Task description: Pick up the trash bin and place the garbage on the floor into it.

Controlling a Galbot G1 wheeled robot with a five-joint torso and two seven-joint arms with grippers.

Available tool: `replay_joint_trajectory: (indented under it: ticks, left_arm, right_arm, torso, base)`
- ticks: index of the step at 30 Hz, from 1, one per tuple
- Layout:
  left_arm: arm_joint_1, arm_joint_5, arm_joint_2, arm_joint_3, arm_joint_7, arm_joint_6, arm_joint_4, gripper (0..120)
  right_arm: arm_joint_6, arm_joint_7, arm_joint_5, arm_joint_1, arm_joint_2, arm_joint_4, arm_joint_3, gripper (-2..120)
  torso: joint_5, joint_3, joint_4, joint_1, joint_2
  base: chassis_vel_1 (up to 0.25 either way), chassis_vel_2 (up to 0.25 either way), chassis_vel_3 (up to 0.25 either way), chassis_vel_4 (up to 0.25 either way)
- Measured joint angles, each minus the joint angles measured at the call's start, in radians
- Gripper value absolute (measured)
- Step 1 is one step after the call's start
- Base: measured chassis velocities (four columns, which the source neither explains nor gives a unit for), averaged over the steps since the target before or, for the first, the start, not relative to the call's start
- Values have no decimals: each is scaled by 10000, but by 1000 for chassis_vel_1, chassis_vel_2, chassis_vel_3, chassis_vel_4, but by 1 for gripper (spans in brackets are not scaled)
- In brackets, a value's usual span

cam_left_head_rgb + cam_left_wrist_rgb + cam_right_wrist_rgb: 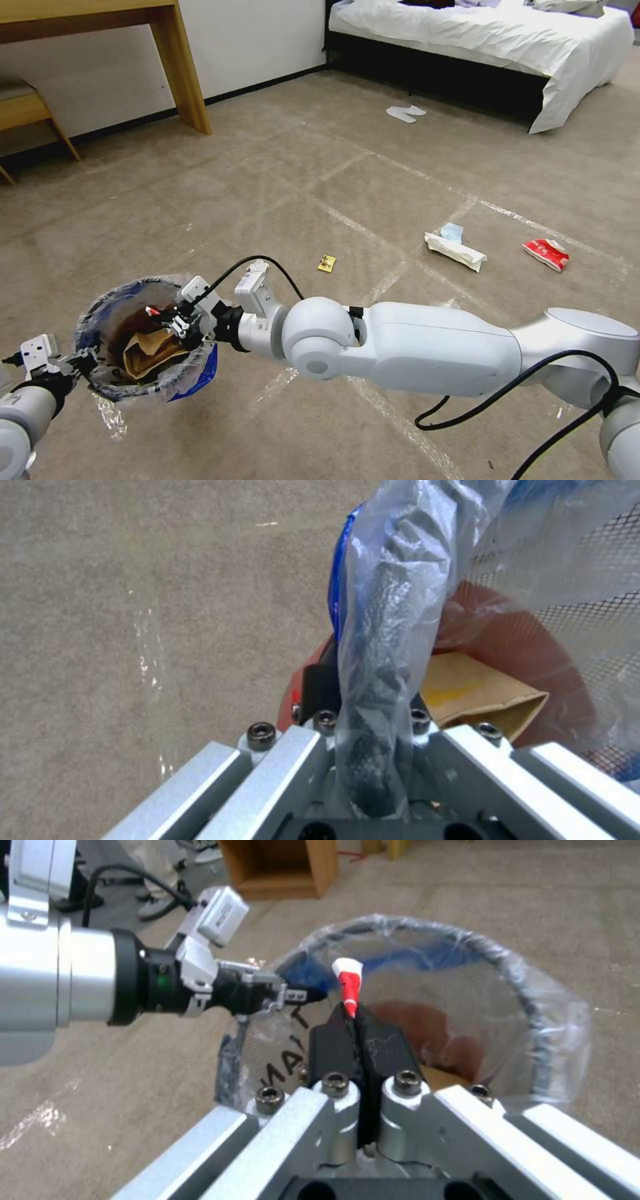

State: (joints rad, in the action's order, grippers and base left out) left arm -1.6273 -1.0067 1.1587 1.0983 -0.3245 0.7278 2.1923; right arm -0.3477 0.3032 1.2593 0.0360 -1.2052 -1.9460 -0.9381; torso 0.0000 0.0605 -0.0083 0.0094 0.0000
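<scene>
Left hand (79, 362) clamps rim of small plastic-lined trash bin (143, 337), held above the floor. Right hand (360, 1032), clenched on red wrapper strip (349, 985), over its mouth. Brown paper bag (148, 351) inside; white packet (456, 251), red-white packet (547, 254), yellow wrapper (327, 264) remain on the carpet.

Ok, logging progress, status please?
Left hand clamps bin rim. Right hand over bin, shut on red wrapper. Paper bag inside. Four bits still on floor.

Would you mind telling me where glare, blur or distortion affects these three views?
Head view: the floor lines run nearly straight, and tape strips near the trash bin shine. Left wrist view: the left pincer and the bag film it clamps are soft, and the carpet shows glints. Right wrist view: the right pincer, shut on the red wrapper strip, is sharp; the nearer frame blurs.
</scene>
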Motion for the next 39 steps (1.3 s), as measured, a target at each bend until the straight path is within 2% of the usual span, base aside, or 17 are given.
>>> replay_joint_trajectory:
  ticks: [18, 36, 37, 38, 39]
  left_arm:
    - [17, 24, 32, -34, 7, -1, 75, 0]
    - [-50, 7, -9, -1, 14, -7, 147, 0]
    - [-59, 6, -9, 1, 18, -11, 147, 0]
    - [-59, 6, -9, 1, 18, -11, 147, 0]
    - [-73, 5, -7, 2, 25, -15, 146, 0]
  right_arm:
    - [-337, 326, 122, -184, -800, 534, -631, 0]
    - [-284, 320, -290, -308, -1061, 1189, -827, 0]
    - [-259, 324, -362, -308, -1095, 1290, -828, 7]
    - [-259, 324, -362, -308, -1095, 1290, -828, 7]
    - [-251, 323, -445, -312, -1118, 1382, -830, 13]
  torso:
    - [-1, 0, 1, 0, 1]
    - [-1, 0, 1, 0, 0]
    - [-1, 0, 1, 0, 0]
    - [-1, 0, 1, 0, 0]
    - [-1, 0, 1, 0, 0]
  base:
    - [0, 0, 0, 0]
    - [0, 0, 0, 0]
    - [0, 0, 0, 0]
    - [0, 0, 0, 0]
    - [0, 0, 0, 0]
